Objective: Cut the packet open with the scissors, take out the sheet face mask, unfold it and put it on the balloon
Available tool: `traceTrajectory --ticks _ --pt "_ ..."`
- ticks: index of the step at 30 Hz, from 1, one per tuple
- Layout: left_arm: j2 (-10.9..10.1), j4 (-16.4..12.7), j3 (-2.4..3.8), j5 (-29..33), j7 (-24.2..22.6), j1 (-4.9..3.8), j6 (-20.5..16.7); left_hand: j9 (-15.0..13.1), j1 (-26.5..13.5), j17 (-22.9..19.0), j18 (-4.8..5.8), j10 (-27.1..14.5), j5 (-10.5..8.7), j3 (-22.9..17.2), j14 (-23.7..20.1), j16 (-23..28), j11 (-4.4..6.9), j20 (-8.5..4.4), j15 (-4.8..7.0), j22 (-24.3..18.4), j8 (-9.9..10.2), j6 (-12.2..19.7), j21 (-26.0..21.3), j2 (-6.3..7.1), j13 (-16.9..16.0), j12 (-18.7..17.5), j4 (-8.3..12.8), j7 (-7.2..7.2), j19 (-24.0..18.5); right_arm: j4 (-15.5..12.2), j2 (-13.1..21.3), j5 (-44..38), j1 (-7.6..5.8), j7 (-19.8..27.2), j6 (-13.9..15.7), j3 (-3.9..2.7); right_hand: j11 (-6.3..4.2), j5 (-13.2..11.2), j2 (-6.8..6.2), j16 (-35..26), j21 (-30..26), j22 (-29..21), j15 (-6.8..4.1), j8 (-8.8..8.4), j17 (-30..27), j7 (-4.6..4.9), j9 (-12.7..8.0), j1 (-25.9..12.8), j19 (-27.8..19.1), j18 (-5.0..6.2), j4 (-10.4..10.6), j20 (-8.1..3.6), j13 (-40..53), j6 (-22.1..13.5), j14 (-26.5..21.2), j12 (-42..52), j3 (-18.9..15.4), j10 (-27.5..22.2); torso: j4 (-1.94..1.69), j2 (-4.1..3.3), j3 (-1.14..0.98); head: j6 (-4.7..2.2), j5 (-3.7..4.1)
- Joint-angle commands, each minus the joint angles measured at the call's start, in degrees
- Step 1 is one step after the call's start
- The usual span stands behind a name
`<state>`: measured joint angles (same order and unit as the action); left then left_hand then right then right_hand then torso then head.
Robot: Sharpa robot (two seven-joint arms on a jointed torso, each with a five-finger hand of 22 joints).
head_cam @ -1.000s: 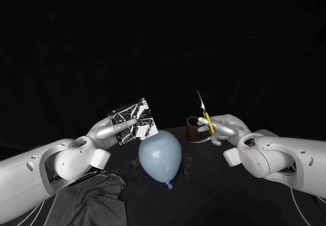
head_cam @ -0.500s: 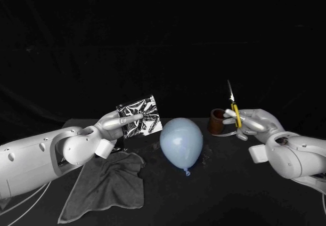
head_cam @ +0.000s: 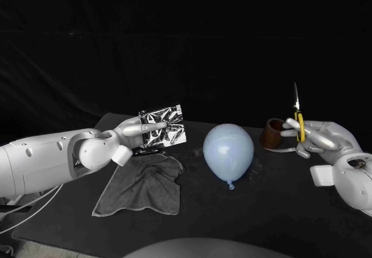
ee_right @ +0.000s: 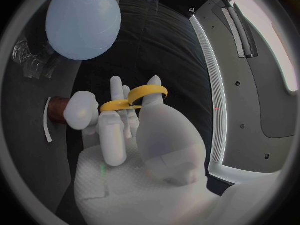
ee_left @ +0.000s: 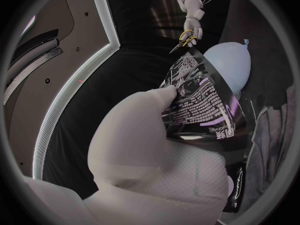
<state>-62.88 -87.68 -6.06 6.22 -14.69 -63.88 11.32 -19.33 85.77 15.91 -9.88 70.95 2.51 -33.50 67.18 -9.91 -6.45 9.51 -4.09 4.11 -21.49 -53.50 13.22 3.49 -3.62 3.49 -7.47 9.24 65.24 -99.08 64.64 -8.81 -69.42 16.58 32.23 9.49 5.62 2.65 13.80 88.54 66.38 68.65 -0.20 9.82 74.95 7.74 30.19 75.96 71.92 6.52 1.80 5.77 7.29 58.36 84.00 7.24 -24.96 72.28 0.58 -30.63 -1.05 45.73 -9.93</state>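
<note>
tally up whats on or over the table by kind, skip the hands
packet, held by the left hand: 1
scissors, held by the right hand: 1
balloon: 1
brown cup: 1
grey cloth: 1
black packet, lying on the table: 1
clear plastic, by the balloon: 1
total: at least 7

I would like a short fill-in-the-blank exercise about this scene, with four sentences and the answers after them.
1. The left hand holds a shiny ____.
2. The right hand holds the scissors with the blades pointing ____.
3. Between the two hands, a pale blue ____ lies on the table.
4. Under the left hand, a grey ____ lies spread on the table.

Missing words: packet; up; balloon; cloth.
</note>
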Motion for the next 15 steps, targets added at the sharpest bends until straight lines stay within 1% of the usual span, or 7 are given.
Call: traceTrajectory --ticks 1,3,6,7,9,11,15 --pt "-0.5 0.5 -0.48 1.3 0.0 0.27 1.5 -9.1 -0.4 0.2 -0.64 0.3 0.30 0.2 0.6 -0.1 0.17 -0.22 0.12 0.1 -0.1 -0.1 0.1 0.01 0.0 0.1 0.3 0.10 0.6 0.1 -0.2 -0.7 0.07 1.0 -1.0 -0.04 -2.05 0.2 2.95 0.1 -0.4 0.0 -0.15 0.18 6.4 -0.20 0.0 3.6 -0.5 0.10 -0.2 -0.01 0.1 0.1 4.1 -0.1 -1.3 2.4 -0.09 0.06 -0.02 0.61 -1.16" --pt "-0.7 0.9 -0.74 1.6 0.1 0.54 1.2 -9.2 -0.5 0.2 -0.65 0.1 0.29 0.2 0.7 -0.1 0.16 -0.28 0.17 0.1 0.0 0.0 0.2 0.03 0.0 0.1 0.4 0.12 0.7 0.1 -0.2 -0.6 0.09 1.0 -1.0 -0.04 -2.05 0.2 2.95 0.1 -0.4 0.0 -0.15 0.18 6.4 -0.20 0.0 3.6 -0.5 0.10 -0.2 -0.01 0.1 0.1 4.1 -0.1 -1.3 2.4 -0.13 0.06 -0.01 0.65 -1.40" --pt "-1.0 1.7 -1.07 2.4 0.3 1.57 0.2 -9.2 -0.5 0.4 -0.62 -0.5 0.30 0.3 1.0 -0.2 -0.01 -0.46 0.24 0.2 0.2 0.4 0.4 0.24 0.1 -0.1 1.0 0.36 1.0 0.1 -0.3 -0.6 0.13 1.0 -1.0 -0.04 -2.04 0.2 2.96 0.1 -0.4 0.0 -0.15 0.15 6.4 -0.18 0.0 3.7 -0.5 0.11 -0.2 0.00 0.1 0.1 4.1 -0.2 -1.2 2.4 -0.16 0.05 -0.02 0.82 -1.72" --pt "-1.0 1.8 -1.10 2.4 0.4 1.76 0.0 -9.2 -0.5 0.4 -0.62 -0.6 0.30 0.3 1.0 -0.2 -0.03 -0.49 0.25 0.2 0.3 0.5 0.4 0.25 0.1 -0.1 1.1 0.39 1.0 0.1 -0.3 -0.6 0.14 1.0 -1.0 -0.04 -2.04 0.2 2.96 0.1 -0.4 0.0 -0.15 0.15 6.4 -0.18 0.0 3.7 -0.5 0.11 -0.2 0.00 0.1 0.1 4.1 -0.2 -1.2 2.4 -0.15 0.06 -0.02 0.84 -1.75" --pt "-1.0 2.3 -1.20 2.6 0.7 2.52 -0.7 -9.2 -0.5 0.5 -0.61 -0.8 0.30 0.3 1.1 -0.2 -0.07 -0.53 0.26 0.2 0.3 0.6 0.5 0.26 0.1 -0.1 1.2 0.43 1.1 0.1 -0.3 -0.6 0.15 1.0 -1.0 -0.04 -2.04 0.2 2.96 0.1 -0.4 0.0 -0.15 0.15 6.4 -0.18 0.0 3.7 -0.5 0.11 -0.2 0.00 0.1 0.1 4.1 -0.2 -1.2 2.4 -0.13 0.06 -0.05 0.94 -1.82" --pt "-0.8 2.8 -1.28 2.8 1.1 3.37 -1.5 -9.2 -0.6 0.5 -0.58 -1.1 0.30 0.4 1.1 -0.2 -0.17 -0.56 0.23 0.2 0.5 0.7 0.5 0.39 0.1 -0.1 1.4 0.54 1.1 0.1 -0.2 -0.6 0.16 1.0 -1.0 -0.04 -2.04 0.2 2.96 0.1 -0.4 0.0 -0.15 0.15 6.4 -0.18 0.0 3.7 -0.5 0.11 -0.2 0.00 0.1 0.1 4.1 -0.2 -1.2 2.4 -0.13 0.02 -0.02 0.96 -1.76" --pt "-0.4 3.7 -1.37 3.2 2.1 5.47 -3.8 -9.1 -1.2 0.7 -0.48 -2.5 0.29 0.8 1.2 -0.2 -0.56 -0.54 0.06 0.2 1.0 1.4 0.6 0.53 0.1 -0.1 1.6 0.90 1.1 0.0 -0.1 -0.6 0.17 1.0 -1.0 -0.04 -2.04 0.2 2.96 0.1 -0.4 0.0 -0.15 0.15 6.4 -0.18 0.0 3.7 -0.5 0.11 -0.2 0.00 0.1 0.1 4.1 -0.2 -1.2 2.4 -0.13 -0.02 0.01 0.95 -1.70"
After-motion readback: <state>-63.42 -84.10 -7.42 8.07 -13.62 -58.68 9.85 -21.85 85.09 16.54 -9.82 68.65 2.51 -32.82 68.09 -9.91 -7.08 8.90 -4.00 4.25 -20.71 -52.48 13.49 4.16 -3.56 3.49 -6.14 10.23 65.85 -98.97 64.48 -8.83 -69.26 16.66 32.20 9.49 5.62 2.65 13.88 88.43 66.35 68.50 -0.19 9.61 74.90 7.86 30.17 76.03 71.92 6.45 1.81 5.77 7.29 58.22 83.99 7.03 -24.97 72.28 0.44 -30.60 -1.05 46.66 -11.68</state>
